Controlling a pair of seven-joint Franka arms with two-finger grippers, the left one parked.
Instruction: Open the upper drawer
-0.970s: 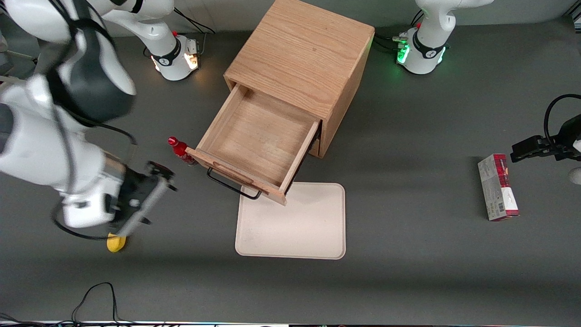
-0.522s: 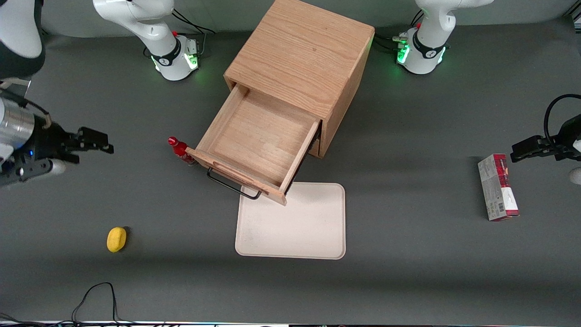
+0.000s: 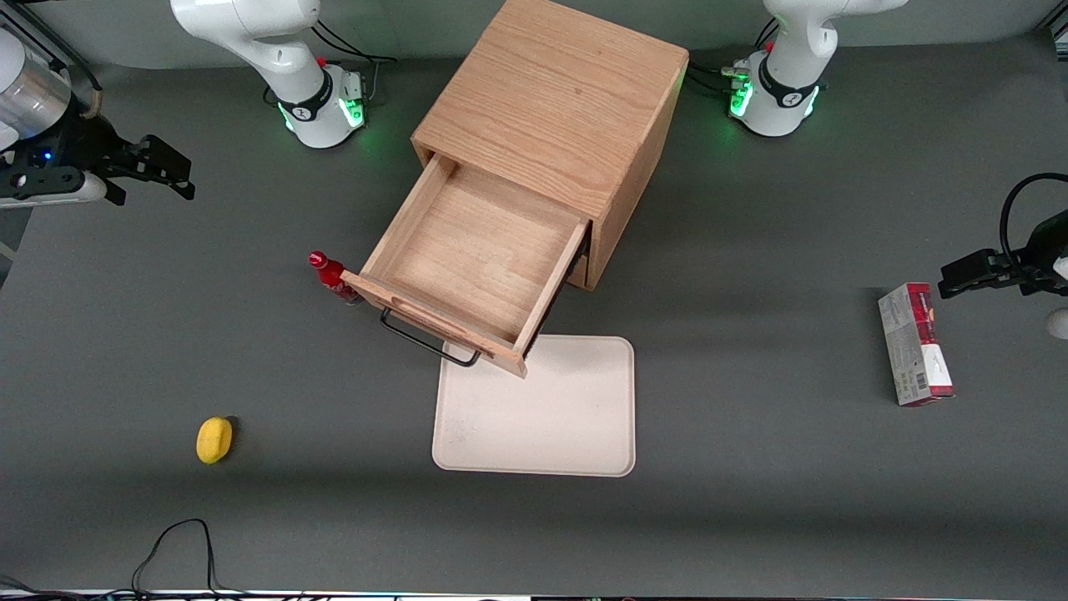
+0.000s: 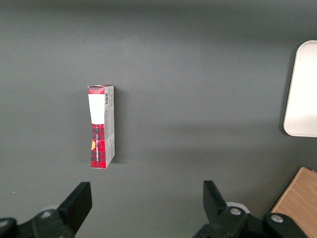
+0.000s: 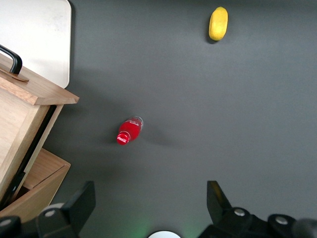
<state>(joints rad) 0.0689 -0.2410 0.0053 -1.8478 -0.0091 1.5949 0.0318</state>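
at the upper left edge of the front view the gripper (image 3: 158,171) hangs above bare table, well clear of everything, fingers spread wide and holding nothing; the right wrist view shows the same wide gap between the two black fingers (image 5: 81,203). nearest item to it is the red bottle (image 3: 332,277), standing upright on the table just beside the corner of the pulled-out drawer front; the wrist view looks down on its cap (image 5: 129,131). the upper drawer (image 3: 476,259) sits mid-frame in the front view, pulled far out of the oak cabinet (image 3: 559,100), its inside bare wood, its black wire handle (image 3: 427,340) on the face nearest the camera. the drawer front overhangs the upper edge of a cream tray (image 3: 542,417) lying flat on the table, lower centre of frame. the lower drawer (image 5: 42,183) shows only in the right wrist view, under the upper one, shut flush with the cabinet front. a yellow lemon-like object (image 3: 214,439) lies alone at lower left of the front view, well apart from bottle and tray. a red and white carton (image 3: 914,344) lies flat toward the parked arm's end of the table, at the right of the frame.
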